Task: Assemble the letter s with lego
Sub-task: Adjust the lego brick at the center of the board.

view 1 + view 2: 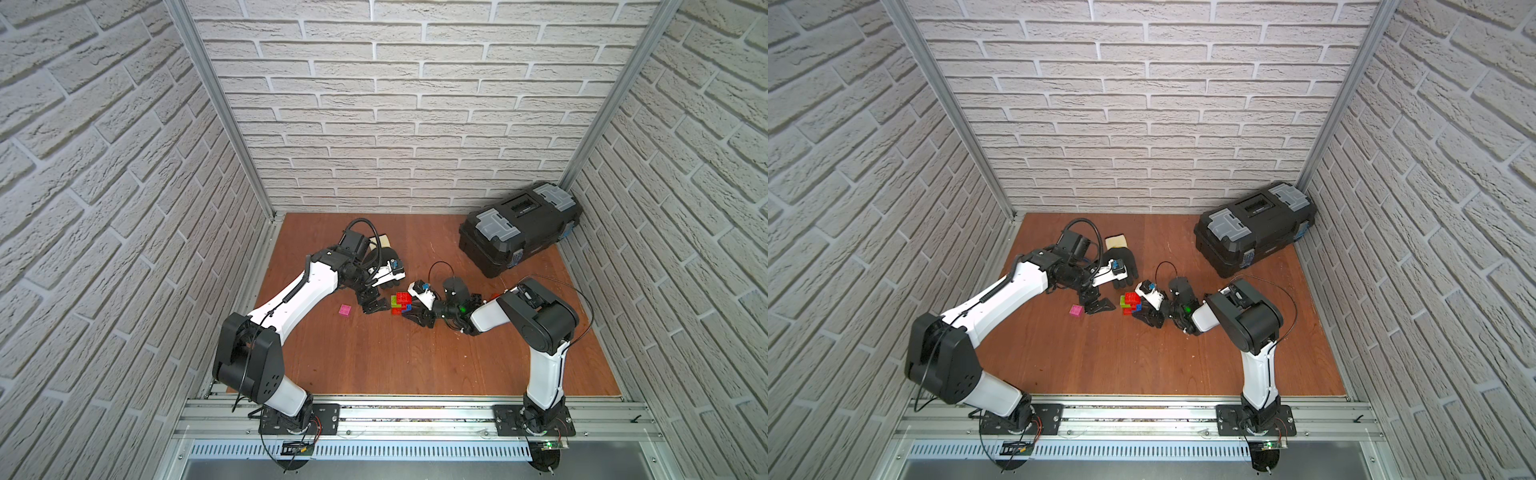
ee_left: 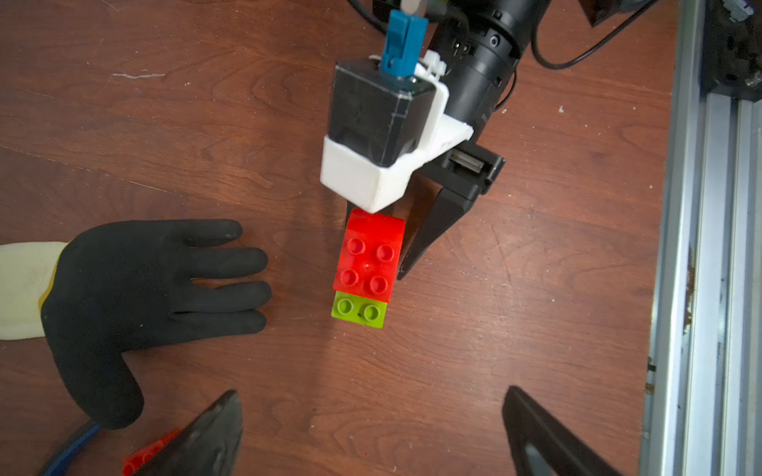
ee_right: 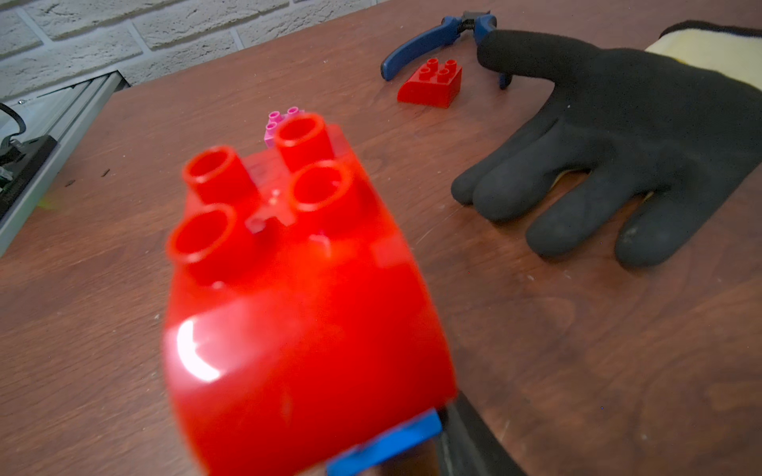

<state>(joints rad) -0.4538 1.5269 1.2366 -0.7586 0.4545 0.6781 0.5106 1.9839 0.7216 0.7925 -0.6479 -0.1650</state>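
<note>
1. Near edge: alu rail (image 1: 415, 415) w/ both arm bases bolted on. The wood-grain board (image 1: 395, 365) behind it is bare across its near half, the most room to move.
2. Approx mid-board: lego stack (image 1: 400, 303). Glossy red brick (image 3: 305, 329) on top, 4 round hollow studs, one curved side. A lime brick (image 2: 358, 311) w/ 2 studs showing pokes out below it; blue brick (image 3: 387, 445) at the gripper end.
3. R gripper (image 2: 371, 263) straddles the red brick: one black tapered finger against its side, the other hidden under the wrist cam. Can't tell if it's clamped.
4. L gripper (image 2: 373, 393) just beside the stack on the left-edge side, jaws spread wide, nothing in them.
5. Lone pink brick (image 1: 344, 310) btwn L gripper and left edge; loose red brick (image 3: 431, 82) near the glove's thumb.
6. Farther: black rubbery glove (image 2: 136, 296), cream knit cuff, lying flat. Its thumb tip overlaps blue-handled pliers (image 3: 416, 45).
7. Far right corner: black plastic toolbox (image 1: 519, 228), grey latches, set at an angle.
</note>
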